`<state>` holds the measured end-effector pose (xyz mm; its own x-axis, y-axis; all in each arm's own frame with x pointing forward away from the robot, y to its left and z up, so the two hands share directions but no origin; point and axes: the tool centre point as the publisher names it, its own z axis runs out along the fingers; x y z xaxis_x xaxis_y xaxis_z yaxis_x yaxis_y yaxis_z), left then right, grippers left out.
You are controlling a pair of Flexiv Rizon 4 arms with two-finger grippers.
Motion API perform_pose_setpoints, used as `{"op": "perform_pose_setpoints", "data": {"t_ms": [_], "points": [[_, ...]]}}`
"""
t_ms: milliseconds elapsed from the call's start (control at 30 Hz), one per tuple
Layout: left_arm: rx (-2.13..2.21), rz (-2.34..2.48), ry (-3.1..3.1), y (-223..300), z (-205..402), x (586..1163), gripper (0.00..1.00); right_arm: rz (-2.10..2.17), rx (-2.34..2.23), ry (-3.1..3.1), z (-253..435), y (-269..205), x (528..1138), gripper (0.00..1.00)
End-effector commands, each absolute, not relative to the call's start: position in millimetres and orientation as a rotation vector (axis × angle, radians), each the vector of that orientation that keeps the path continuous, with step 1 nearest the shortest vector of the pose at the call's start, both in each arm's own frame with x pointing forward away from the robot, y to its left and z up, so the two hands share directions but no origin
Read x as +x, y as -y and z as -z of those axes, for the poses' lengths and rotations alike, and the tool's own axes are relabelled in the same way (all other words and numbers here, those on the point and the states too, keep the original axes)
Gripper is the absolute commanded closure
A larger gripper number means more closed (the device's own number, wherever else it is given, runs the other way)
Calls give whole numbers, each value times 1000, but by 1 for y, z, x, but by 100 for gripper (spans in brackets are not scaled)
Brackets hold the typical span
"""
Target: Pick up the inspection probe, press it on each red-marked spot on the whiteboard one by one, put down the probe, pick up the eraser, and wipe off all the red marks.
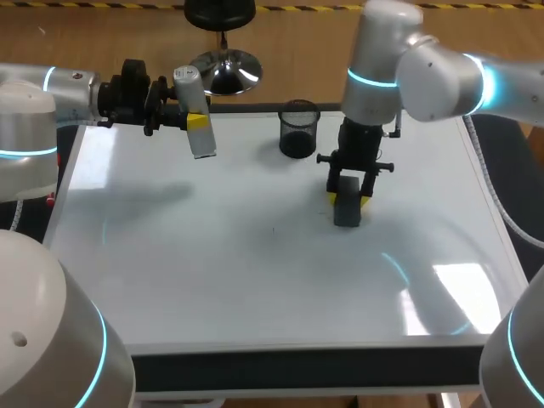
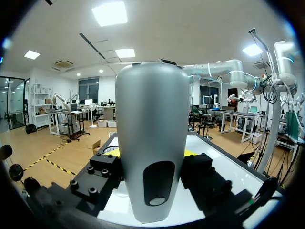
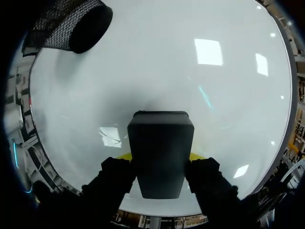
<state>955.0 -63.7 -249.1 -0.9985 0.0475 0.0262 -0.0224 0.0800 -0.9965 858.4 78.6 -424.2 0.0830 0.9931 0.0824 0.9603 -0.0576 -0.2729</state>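
Head view: the left gripper (image 1: 194,121) clamps a grey tapered inspection probe (image 1: 202,144), upright above the glossy whiteboard's (image 1: 212,272) far-left corner. The right gripper (image 1: 348,201) grips a black block eraser (image 1: 347,214) resting on the board near a black mesh cup (image 1: 297,132).
Left wrist view: the probe (image 2: 152,143) is clamped crosswise.
Right wrist view: the eraser's (image 3: 160,152) long axis runs along the fingers. No red marks or legible print show.

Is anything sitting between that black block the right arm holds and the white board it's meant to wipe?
Nothing visible does. The right gripper is shut on the eraser right at the whiteboard. The mesh cup stands apart, farther back, and the left gripper holds the probe far off.
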Motion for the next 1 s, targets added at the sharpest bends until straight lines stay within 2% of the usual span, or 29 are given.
{"op": "perform_pose_setpoints", "data": {"t_ms": [33,567,1000], "points": [[-25,-2097,2273,64,248,955,100,-212,-2111,2006,424,-103,861,100],[-25,-2097,2273,64,248,955,100,-175,-1979,2174,416,-171,883,100],[-25,-2097,2273,64,248,955,100,-164,-1920,2168,437,-174,889,100]]}}
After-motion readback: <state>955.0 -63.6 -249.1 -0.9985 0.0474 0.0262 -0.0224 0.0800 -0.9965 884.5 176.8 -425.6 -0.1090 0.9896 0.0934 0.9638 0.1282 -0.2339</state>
